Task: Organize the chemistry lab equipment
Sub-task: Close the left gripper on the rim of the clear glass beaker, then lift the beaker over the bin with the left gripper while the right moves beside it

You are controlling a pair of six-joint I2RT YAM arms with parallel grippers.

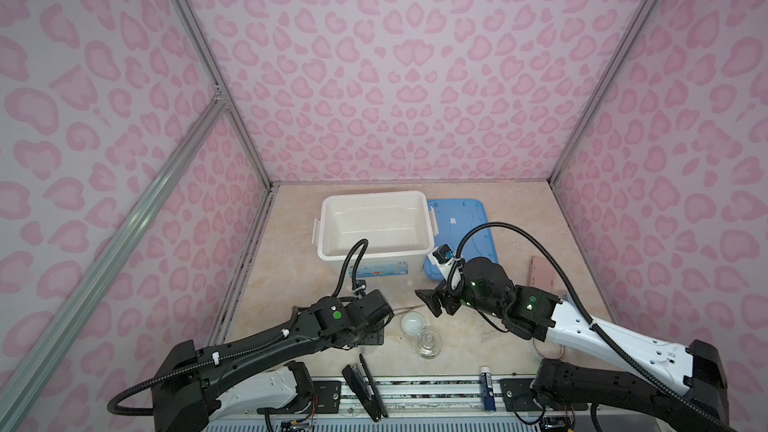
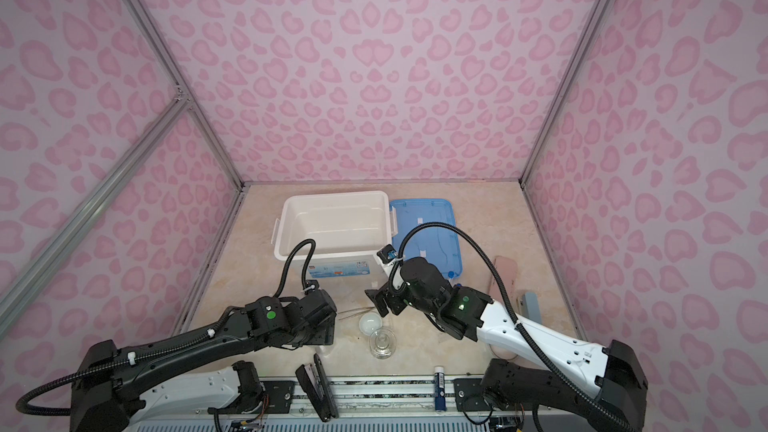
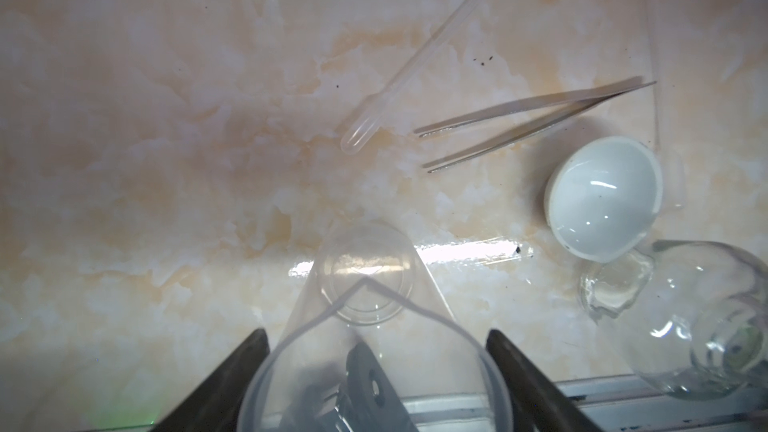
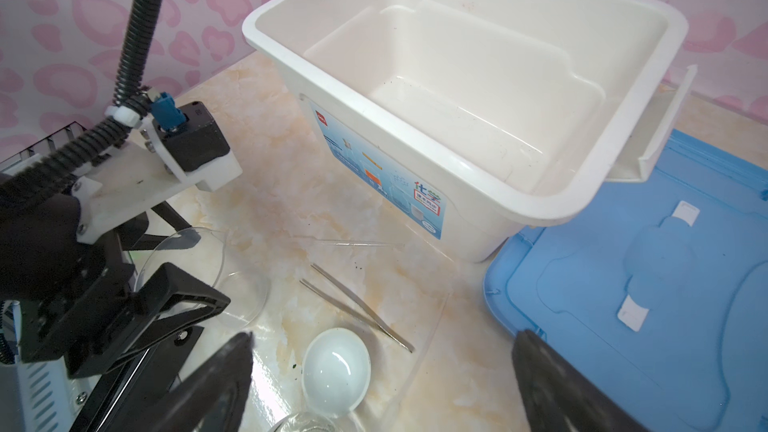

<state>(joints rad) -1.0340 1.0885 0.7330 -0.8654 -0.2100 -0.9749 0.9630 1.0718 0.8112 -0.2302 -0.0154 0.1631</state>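
**Left gripper** [image 3: 376, 332], at the lower centre of its wrist view, straddles the rim of a clear beaker [image 3: 361, 272]; whether it presses the walls cannot be told. **Right gripper** [image 4: 384, 336] gapes wide and empty near the white bowl [image 4: 336, 369] and tweezers [image 4: 361, 308]. These lie on the table [image 1: 291, 268] with a dropper [image 3: 368, 122] and a flask [image 1: 429, 342], below the white bin [image 1: 332, 218] in both top views.

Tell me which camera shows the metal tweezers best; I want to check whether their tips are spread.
The left wrist view: the tweezers lie whole and sharp, tips apart, beside a dropper. The right wrist view also shows them whole, but smaller and slanted. In both top views they are only a faint thin line.
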